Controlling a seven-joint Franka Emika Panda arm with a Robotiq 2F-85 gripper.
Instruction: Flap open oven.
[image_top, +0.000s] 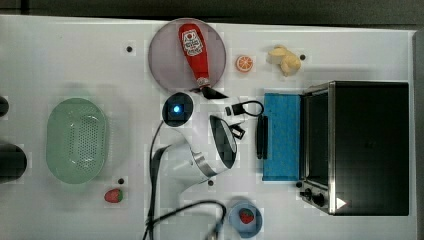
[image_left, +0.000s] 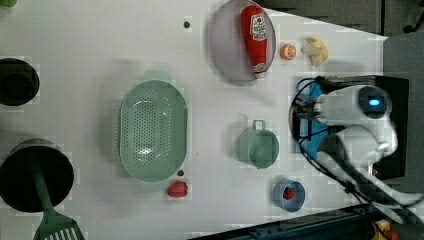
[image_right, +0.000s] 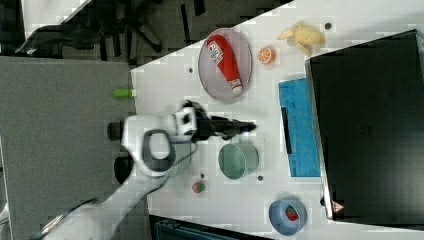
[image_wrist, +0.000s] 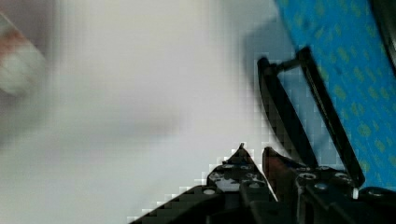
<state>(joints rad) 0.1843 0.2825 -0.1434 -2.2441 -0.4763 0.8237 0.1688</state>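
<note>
Half the oven (image_left: 395, 125) hides behind arm (image_left: 360, 107)

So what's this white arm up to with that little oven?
The robot arm's gripper hangs beside the handle of the oven at the top view's right. The blue glass door is already flapped partly down, tilted above the white table. The gripper holds nothing. Around it sit a ketchup bottle on a plate, a green colander and a strawberry, all untouched.
</note>
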